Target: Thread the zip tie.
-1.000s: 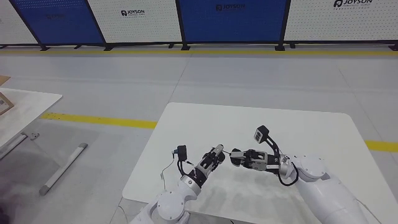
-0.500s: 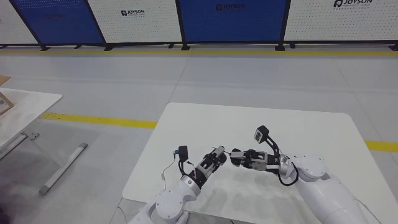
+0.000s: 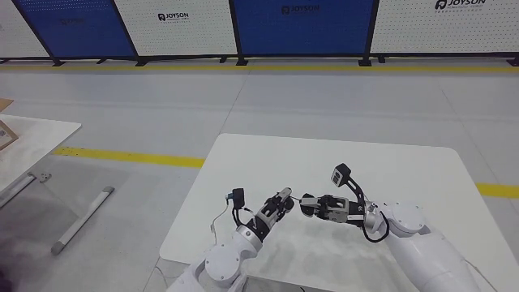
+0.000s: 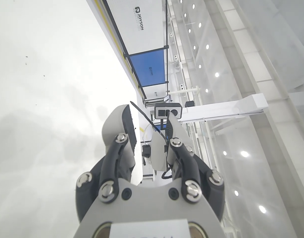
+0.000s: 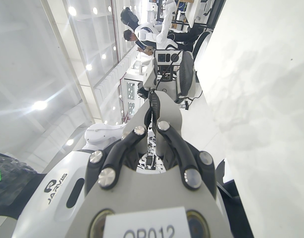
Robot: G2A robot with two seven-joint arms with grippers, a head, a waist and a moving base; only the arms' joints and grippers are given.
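The zip tie (image 4: 142, 114) is a thin black strip. It runs slantwise through the gap between the pads of my left gripper (image 4: 148, 115), which is open around it. My right gripper (image 5: 152, 94) is shut on the zip tie (image 5: 147, 117), whose dark strip curves back between its fingers. In the top view the left gripper (image 3: 281, 203) and the right gripper (image 3: 307, 204) face each other tip to tip, well above the white table (image 3: 340, 162) near its front edge. The tie is a thin dark line between them there.
The white table has bare surface behind and to both sides of the grippers. Its front edge lies below the arms. Another white table (image 3: 32, 142) stands off to the left. Blue and white panels (image 3: 300, 12) line the far floor.
The left arm has shifted very slightly; both grippers stay tip to tip in the same spot, with the same grip.
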